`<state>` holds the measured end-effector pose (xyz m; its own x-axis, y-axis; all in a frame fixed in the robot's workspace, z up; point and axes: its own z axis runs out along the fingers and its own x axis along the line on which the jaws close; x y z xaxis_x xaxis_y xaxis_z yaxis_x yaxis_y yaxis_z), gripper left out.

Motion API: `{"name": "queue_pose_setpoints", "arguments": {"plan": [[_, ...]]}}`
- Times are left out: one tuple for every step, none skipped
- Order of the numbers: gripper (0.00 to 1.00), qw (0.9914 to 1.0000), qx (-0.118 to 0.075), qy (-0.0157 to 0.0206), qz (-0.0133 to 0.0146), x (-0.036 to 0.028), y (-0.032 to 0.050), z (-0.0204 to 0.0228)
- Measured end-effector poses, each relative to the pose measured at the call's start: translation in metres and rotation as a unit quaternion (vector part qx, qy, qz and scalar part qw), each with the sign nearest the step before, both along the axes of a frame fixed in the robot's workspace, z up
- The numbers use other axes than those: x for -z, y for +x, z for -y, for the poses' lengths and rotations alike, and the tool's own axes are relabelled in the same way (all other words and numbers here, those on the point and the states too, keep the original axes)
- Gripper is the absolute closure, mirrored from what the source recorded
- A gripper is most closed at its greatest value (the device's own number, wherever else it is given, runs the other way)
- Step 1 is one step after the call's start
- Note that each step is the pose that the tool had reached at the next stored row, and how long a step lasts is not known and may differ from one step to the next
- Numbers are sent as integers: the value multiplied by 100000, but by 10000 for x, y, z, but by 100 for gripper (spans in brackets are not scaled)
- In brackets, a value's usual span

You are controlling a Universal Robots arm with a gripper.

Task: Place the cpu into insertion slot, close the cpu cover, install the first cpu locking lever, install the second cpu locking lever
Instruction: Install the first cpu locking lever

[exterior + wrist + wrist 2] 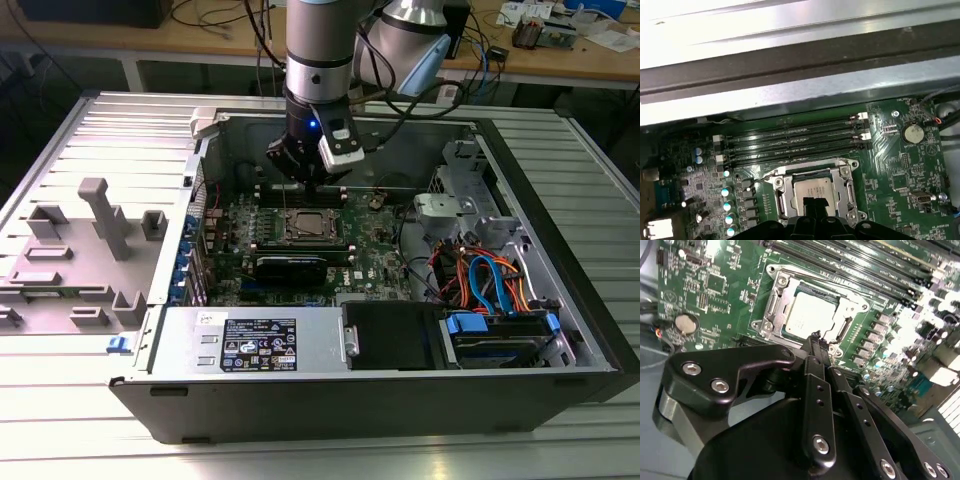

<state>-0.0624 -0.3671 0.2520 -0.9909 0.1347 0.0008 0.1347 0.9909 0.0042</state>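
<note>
Computer case, open on the desk: my tool, tips together and empty, hovers at the edge of the insertion slot, where the cpu lies under the lowered cpu cover. The locking lever, I judge, needs a slow, square push, clear of the chip.

Nothing legible. White-and-black rectangular sticker on grey metal power-supply box carries print, too small to read.

Clear straight under the pincer down to the socket. Memory slots just past it, then the case wall; black card sits near on the opp side.
</note>
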Motion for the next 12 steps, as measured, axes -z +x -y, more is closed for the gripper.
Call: {"name": "queue_pose_setpoints", "arguments": {"plan": [[89,99985,-1743,1,0,0,0,0],[89,99956,-2967,1,1,0,0,0],[89,99913,-4167,2,1,0,0,0],[89,99881,-4878,2,1,0,0,0],[89,99837,-5701,2,2,0,0,0],[89,99830,-5829,2,0,0,0,0],[89,99829,-5850,2,1,0,0,0],[89,99826,-5904,3,3,0,0,0],[89,99822,-5961,0,1,0,0,0],[89,99822,-5965,2,2,0,0,0],[89,99822,-5968,5,4,0,0,0],[89,99821,-5973,4,2,0,0,0]]}}
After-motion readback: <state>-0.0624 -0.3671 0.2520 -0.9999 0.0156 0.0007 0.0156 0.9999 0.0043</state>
